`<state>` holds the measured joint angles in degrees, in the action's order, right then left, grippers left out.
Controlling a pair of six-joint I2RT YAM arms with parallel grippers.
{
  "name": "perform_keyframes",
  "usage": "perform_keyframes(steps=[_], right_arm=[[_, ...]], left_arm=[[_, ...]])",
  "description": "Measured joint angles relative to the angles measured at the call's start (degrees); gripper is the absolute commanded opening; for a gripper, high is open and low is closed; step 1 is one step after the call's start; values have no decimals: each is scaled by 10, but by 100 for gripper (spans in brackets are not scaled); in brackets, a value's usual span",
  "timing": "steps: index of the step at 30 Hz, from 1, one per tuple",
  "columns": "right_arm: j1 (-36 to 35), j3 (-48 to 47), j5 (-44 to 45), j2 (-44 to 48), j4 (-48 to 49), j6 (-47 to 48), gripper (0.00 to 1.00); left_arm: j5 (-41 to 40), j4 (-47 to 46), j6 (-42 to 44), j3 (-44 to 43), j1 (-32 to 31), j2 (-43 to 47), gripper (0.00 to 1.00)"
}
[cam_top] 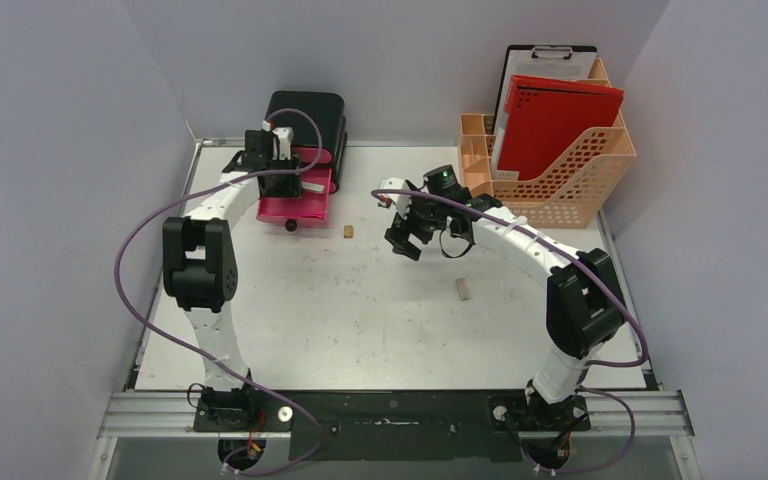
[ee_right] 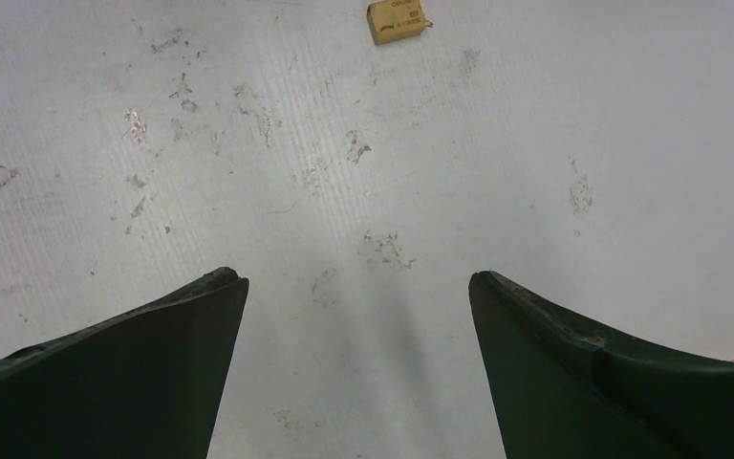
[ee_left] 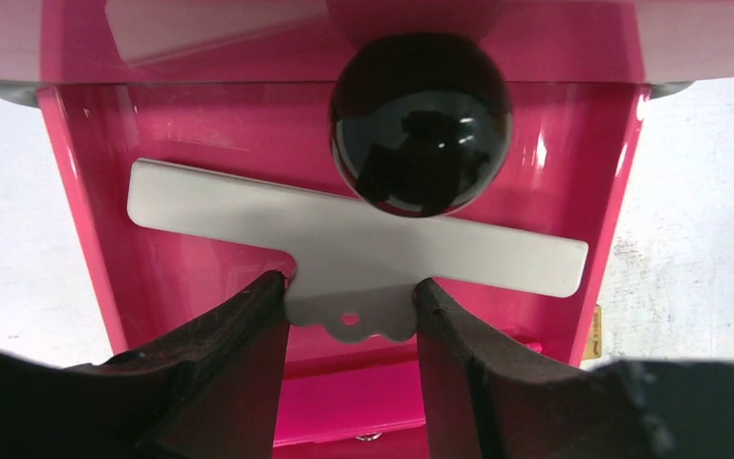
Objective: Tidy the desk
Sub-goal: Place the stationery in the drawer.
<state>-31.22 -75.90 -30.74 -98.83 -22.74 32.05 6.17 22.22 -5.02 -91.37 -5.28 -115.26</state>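
Note:
The white desk carries a black drawer box at the back left, with one pink drawer pulled out. My left gripper hangs over that drawer. In the left wrist view the left gripper is shut on the stem of a flat white T-shaped piece, held inside the drawer behind its black knob. My right gripper hovers over the middle of the desk. Seen from the right wrist, that gripper is open above bare desk.
A small tan block lies just right of the drawer; the same tan block shows ahead of the right gripper. Another pale block lies mid-desk. An orange file rack with a red folder stands back right.

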Motion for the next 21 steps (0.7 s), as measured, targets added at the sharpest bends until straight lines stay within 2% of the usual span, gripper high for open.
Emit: perform_keyframes(steps=[2, 7, 10, 14, 21], right_arm=[[1, 0, -2, 0, 0, 0, 90], [2, 0, -4, 1, 0, 0, 90], [2, 0, -5, 1, 0, 0, 90], [2, 0, -7, 1, 0, 0, 90], [2, 0, -8, 1, 0, 0, 90]], left_arm=[[0, 4, -4, -2, 0, -5, 3], [-2, 8, -9, -13, -2, -9, 32], [-3, 7, -10, -18, -4, -9, 44], [-4, 8, -14, -19, -7, -9, 54], [-4, 11, -17, -26, -10, -9, 62]])
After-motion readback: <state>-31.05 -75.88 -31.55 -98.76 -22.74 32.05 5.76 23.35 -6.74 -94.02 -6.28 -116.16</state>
